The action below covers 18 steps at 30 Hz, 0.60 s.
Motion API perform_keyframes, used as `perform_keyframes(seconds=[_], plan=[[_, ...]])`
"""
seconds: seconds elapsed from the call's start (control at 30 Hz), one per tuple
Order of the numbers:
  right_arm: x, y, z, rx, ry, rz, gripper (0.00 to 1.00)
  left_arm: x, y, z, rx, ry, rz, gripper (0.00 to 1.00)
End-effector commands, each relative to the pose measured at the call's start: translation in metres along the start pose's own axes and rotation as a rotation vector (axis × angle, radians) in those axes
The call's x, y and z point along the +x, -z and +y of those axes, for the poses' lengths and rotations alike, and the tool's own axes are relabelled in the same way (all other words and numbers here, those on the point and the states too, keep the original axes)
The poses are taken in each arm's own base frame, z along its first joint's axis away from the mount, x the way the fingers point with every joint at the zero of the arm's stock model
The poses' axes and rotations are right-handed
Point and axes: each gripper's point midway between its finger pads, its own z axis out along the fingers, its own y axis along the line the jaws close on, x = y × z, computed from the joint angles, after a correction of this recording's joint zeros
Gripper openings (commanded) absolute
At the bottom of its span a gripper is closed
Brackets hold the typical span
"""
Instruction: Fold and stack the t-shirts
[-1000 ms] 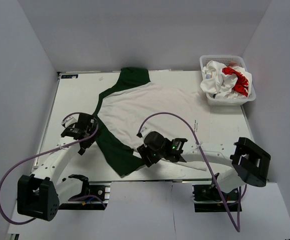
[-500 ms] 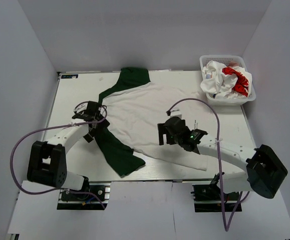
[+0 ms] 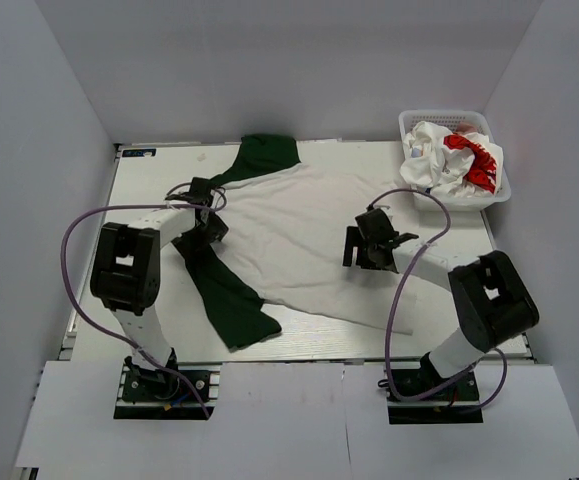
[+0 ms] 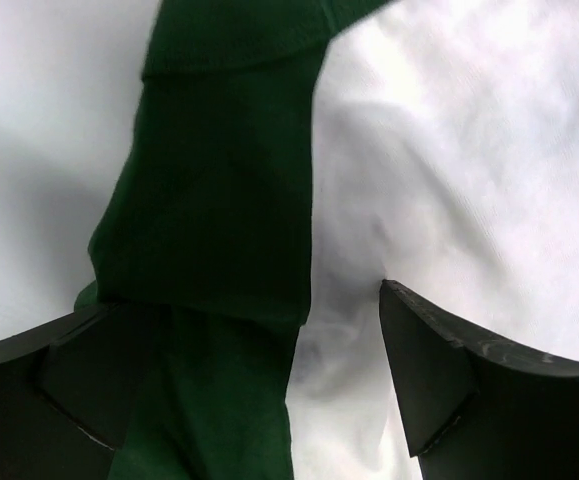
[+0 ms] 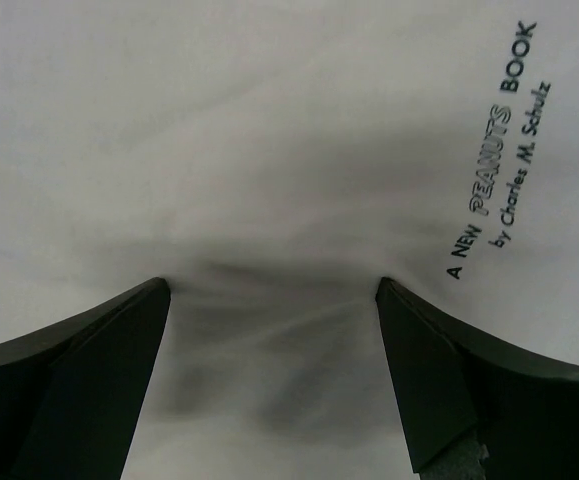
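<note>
A large white t-shirt [image 3: 299, 230] with dark green sleeves lies spread on the table. One green sleeve [image 3: 231, 300] points to the near edge, the other [image 3: 264, 155] to the far edge. My left gripper [image 3: 209, 215] is open, low over the seam between green sleeve [image 4: 219, 200] and white body [image 4: 449, 150], one finger on each side. My right gripper [image 3: 367, 250] is open on the shirt's right part. In its wrist view the right gripper [image 5: 272, 283] has both tips pressed on white cloth beside small black printed lettering [image 5: 494, 190]. A second white and red t-shirt [image 3: 459, 160] lies crumpled in the basket.
The white lattice basket [image 3: 409, 120] stands at the far right corner of the table [image 3: 149, 190]. White walls close in the left, right and far sides. Purple cables loop from both arms over the table.
Both arms swung away from the near edge toward the middle of the shirt. The right gripper left the near green sleeve and opened wide. The left gripper stayed open.
</note>
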Motion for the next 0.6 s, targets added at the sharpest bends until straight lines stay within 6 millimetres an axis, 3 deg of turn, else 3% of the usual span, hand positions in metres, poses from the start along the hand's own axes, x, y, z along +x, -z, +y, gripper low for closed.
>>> perform_keyframes(seconds=[0.0, 0.07, 0.17, 0.2, 0.27, 0.3, 0.33, 0.37, 0.47, 0.5, 0.53, 0.57], plan=[[-0.024, -0.018, 0.005, -0.032, -0.014, -0.010, 0.90, -0.012, -0.015, 0.014, -0.087, 0.016, 0.010, 1.00], [-0.034, -0.031, 0.002, -0.022, -0.004, -0.005, 0.90, -0.014, -0.026, 0.020, -0.112, 0.035, 0.036, 1.00], [-0.055, -0.048, -0.002, 0.001, -0.010, -0.027, 0.90, -0.025, -0.034, 0.008, -0.066, 0.028, 0.052, 1.00], [-0.071, -0.051, -0.002, 0.002, -0.016, -0.050, 0.90, -0.038, -0.033, 0.001, -0.050, 0.036, 0.033, 1.00], [-0.076, -0.061, -0.003, 0.004, 0.015, -0.045, 0.90, -0.051, -0.034, -0.006, -0.036, 0.041, 0.016, 1.00], [-0.099, -0.061, 0.001, -0.008, 0.009, -0.090, 0.90, -0.056, -0.034, -0.008, -0.040, 0.027, 0.008, 1.00], [-0.103, -0.065, 0.004, -0.021, 0.032, -0.092, 0.90, -0.069, -0.030, -0.015, -0.033, 0.019, -0.018, 1.00], [-0.124, -0.064, 0.009, -0.037, 0.031, -0.126, 0.90, -0.075, -0.026, -0.020, -0.018, 0.025, -0.033, 1.00], [-0.143, -0.053, 0.026, -0.094, 0.079, -0.155, 0.90, -0.096, -0.004, -0.026, 0.010, 0.020, -0.091, 1.00], [-0.149, -0.046, 0.029, -0.112, 0.088, -0.173, 0.90, -0.097, 0.002, -0.024, 0.016, 0.023, -0.098, 1.00], [-0.153, -0.040, 0.034, -0.133, 0.093, -0.186, 0.90, -0.098, 0.021, -0.029, 0.058, 0.025, -0.115, 1.00], [-0.162, -0.025, 0.038, -0.162, 0.088, -0.217, 0.90, -0.086, 0.025, -0.025, 0.064, 0.012, -0.098, 1.00]])
